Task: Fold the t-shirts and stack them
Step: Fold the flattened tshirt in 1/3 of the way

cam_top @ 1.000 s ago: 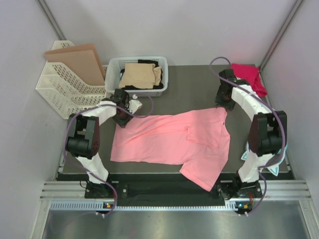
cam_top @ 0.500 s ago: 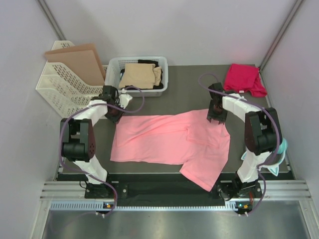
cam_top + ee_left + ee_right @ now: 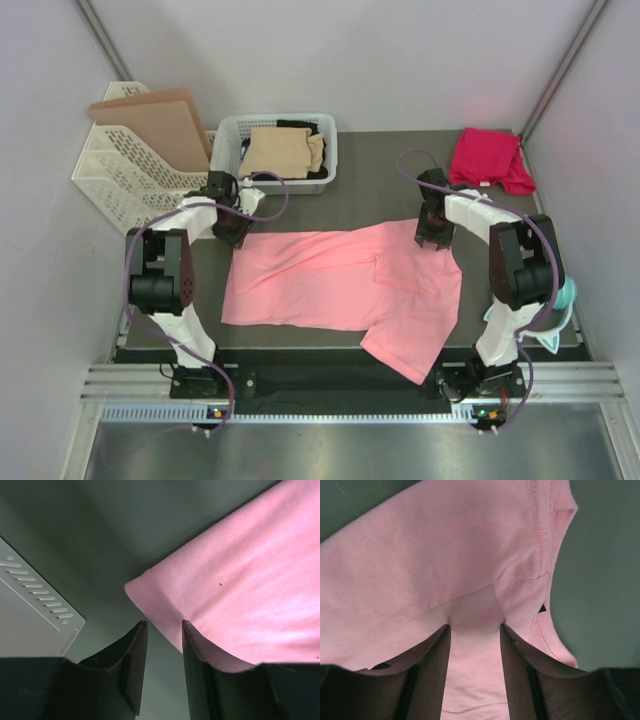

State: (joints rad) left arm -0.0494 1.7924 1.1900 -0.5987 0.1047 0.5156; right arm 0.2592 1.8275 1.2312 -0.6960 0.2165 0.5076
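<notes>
1. Left gripper (image 3: 232, 226) sits low at the far left corner of the light salmon pink t-shirt (image 3: 340, 280). Its fingers are slightly apart, with bare table (image 3: 380, 180) showing in the narrow gap.
2. In the left wrist view, the hemmed corner of the shirt (image 3: 240, 595) lies just ahead of the fingertips (image 3: 141, 630). The cloth edge runs under the right-hand finger, while the left-hand finger stands on open table.
3. Off to this gripper's left is a white slotted plastic piece (image 3: 30, 620), with a strip of free table between them.
4. Beyond the left gripper stands the white basket (image 3: 225, 150), holding a tan shirt (image 3: 282, 152) with a black one (image 3: 300, 125) behind it. A white file rack (image 3: 115, 180) with a brown board (image 3: 165, 125) stands farther to its left.
5. Right gripper (image 3: 435, 236) rests on the shirt's far right corner, fingers spread. Pink cloth (image 3: 445, 555) puckers between them, and the collar seam lies just ahead.
6. To the right of its fingers the shirt edge ends and table opens.
7. Beyond the right gripper, well apart, the magenta-red t-shirt (image 3: 488, 155) lies bunched in the far corner.
8. A teal headband (image 3: 565, 295) sits near the right arm's base, off the cloth.
</notes>
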